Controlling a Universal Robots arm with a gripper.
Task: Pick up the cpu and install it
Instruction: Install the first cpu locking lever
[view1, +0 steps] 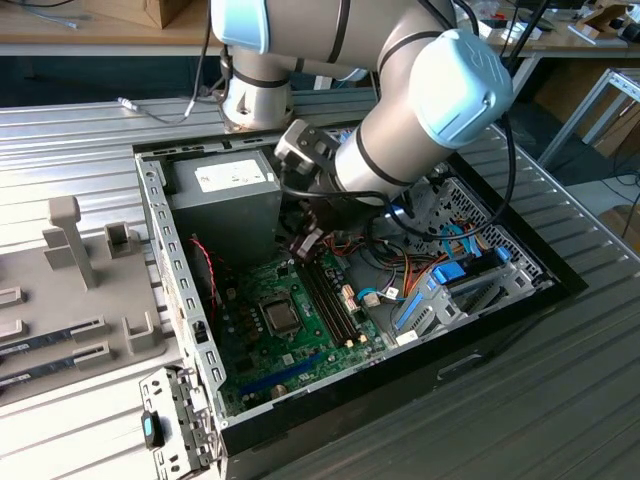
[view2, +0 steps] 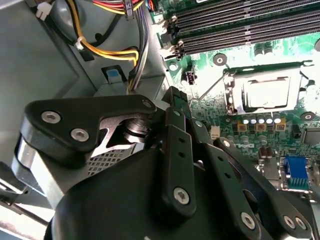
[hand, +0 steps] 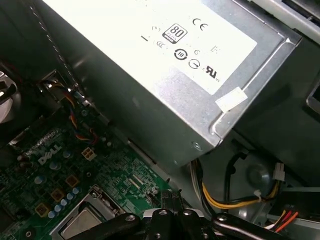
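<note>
The cpu (view1: 282, 317) lies flat in its socket on the green motherboard (view1: 300, 350), inside the open computer case. In the second wrist view the cpu (view2: 267, 94) shows its silver top inside the metal socket frame (view2: 232, 97). In the first wrist view the cpu (hand: 80, 222) sits near the picture's edge. My gripper (view1: 308, 243) hangs above the board beside the power supply, away from the socket. Its black fingers (view2: 172, 107) are shut together with nothing between them, as the gripper (hand: 171, 202) also shows in the first wrist view.
A grey power supply box (view1: 225, 195) fills the case's back corner. Black memory slots (view1: 330, 295) run beside the socket. Coloured cables (view1: 400, 270) and a blue drive bracket (view1: 445, 285) crowd the exterior view's right. A grey fixture tray (view1: 80, 260) stands outside the case.
</note>
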